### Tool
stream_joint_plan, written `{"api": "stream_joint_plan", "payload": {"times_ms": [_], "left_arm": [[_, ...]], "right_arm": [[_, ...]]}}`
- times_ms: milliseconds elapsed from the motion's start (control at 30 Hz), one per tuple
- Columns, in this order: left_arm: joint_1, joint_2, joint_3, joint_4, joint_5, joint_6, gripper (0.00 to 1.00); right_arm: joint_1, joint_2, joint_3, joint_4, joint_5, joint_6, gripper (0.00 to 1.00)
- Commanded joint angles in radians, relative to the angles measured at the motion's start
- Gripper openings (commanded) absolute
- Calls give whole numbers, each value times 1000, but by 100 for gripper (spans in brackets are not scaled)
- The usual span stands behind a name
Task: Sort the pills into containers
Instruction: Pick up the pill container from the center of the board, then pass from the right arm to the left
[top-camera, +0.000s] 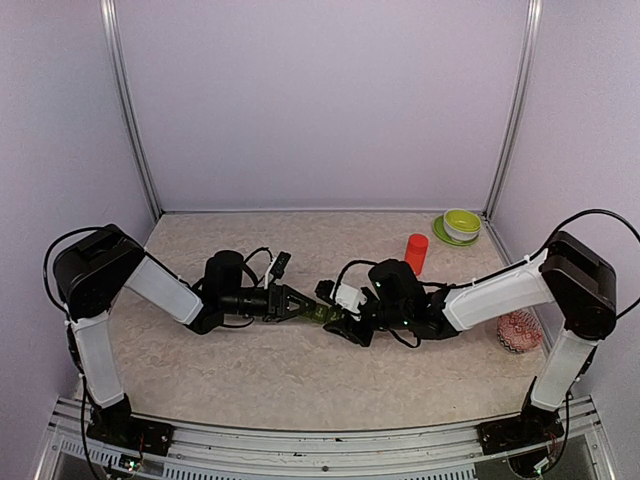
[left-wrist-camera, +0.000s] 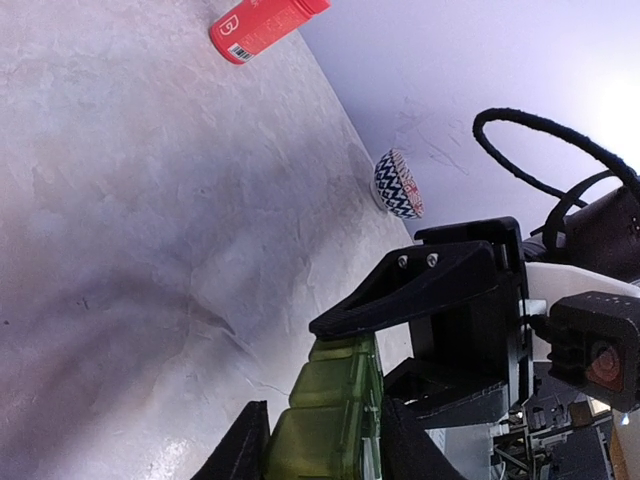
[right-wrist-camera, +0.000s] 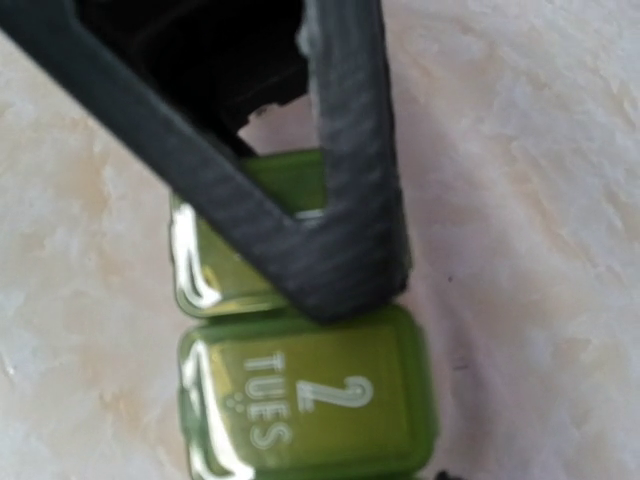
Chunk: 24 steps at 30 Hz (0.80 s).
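Now: both jaws on the pill strip

My left jaws pinch the green containers (right-wrist-camera: 310, 410) by the sides and my right jaws clamp the far end, mid-table (left-wrist-camera: 120, 200). One lid reads "2 TUES". The red bottle (left-wrist-camera: 262, 24) shows a white "B".

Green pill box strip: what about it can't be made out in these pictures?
- Right wrist view: on the translucent green plastic pill strip, a black jaw covers the label beside TUES.
- Left wrist view: the bottom edge cuts it off.
- Top view: too small between the jaws; contents indiscernible.
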Motion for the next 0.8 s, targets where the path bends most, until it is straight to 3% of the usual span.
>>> {"api": "stream_joint_plan", "payload": {"times_ms": [0,167,467,767], "left_arm": [[-3,15,-2,25,33,-1,34],[-3,15,-3,33,36,-6,27],[-2,-3,-14,51,34,-2,24],[-3,-27,-42,154,57,-28,24]], "right_arm": [[15,-39,-12,40,55,-14,43],[22,-42,-15,50,74,-16,48],[23,-97,-41,53,36,38,72],[2,-232,-115,106,-150,280,81]]}}
